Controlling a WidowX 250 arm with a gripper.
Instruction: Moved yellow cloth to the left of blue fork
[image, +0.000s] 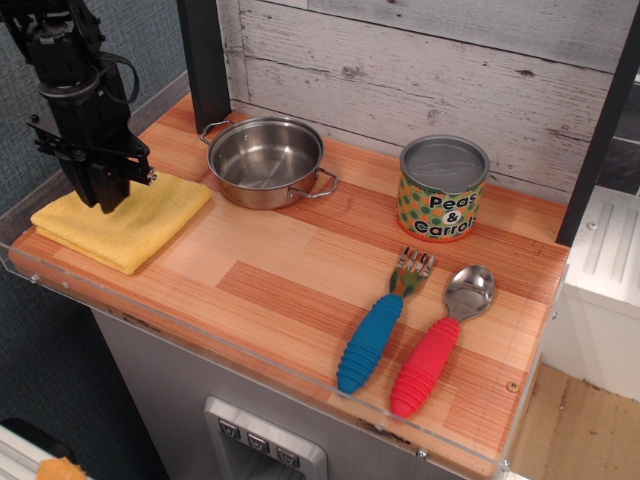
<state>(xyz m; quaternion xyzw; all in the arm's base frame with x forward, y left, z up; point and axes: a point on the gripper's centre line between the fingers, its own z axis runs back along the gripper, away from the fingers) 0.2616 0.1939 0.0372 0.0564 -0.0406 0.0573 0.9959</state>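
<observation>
The yellow cloth (125, 222) lies folded and flat at the table's left front corner. My gripper (104, 203) stands upright over the cloth's back half. Its black fingers (92, 185) are drawn together with the tips just above the fabric, not holding it. The blue fork (373, 335) lies far to the right near the front edge, handle toward the front and patterned tines toward the back. The cloth is well apart from the fork, most of a table width to its left.
A steel pot (265, 160) stands just right of the cloth at the back. A peas and carrots can (442, 188) stands at the back right. A red-handled spoon (432, 355) lies right of the fork. A clear plastic lip (230, 345) runs along the table's front edge.
</observation>
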